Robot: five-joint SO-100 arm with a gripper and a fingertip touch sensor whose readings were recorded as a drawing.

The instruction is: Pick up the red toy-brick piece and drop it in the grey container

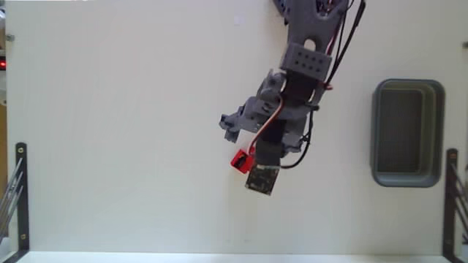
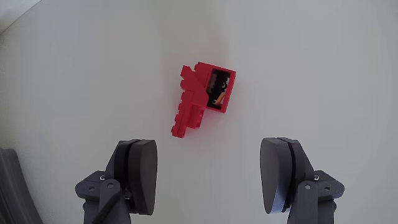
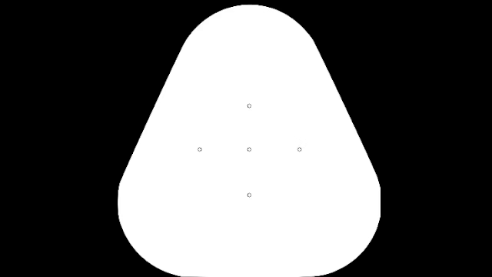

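We are logging the white table (image 1: 110, 146) first: in the fixed view it is filling almost the whole frame, with dark metal brackets (image 1: 20, 190) showing at its left and right edges near the bottom corners. Most of the surface to the left of the arm is lying bare, and a band of bare white is also running along the bottom edge.

The grey arm (image 1: 303, 66) is reaching in from the top edge of the fixed view, slanting down and to the left, with black and red cables (image 1: 344, 44) trailing along it.

The grey container (image 1: 406, 131) is sitting near the right edge of the fixed view, well apart from the arm, long side running up-down, its thick rim enclosing a darker inside. A strip of bare table is separating it from the arm.

The gripper (image 2: 208, 177) is hovering above the table in the wrist view, its two dark pads (image 2: 143, 174) standing wide apart and touching nothing.

The red toy-brick piece (image 2: 202, 99) is lying flat on the table, above the gap between the fingers in the wrist view and slightly toward the left pad, apart from both. Its stepped edge is pointing down-left; a dark recess is showing at its upper right. In the fixed view it (image 1: 238, 160) is peeking out just left of the wrist camera, with bare table all around it.
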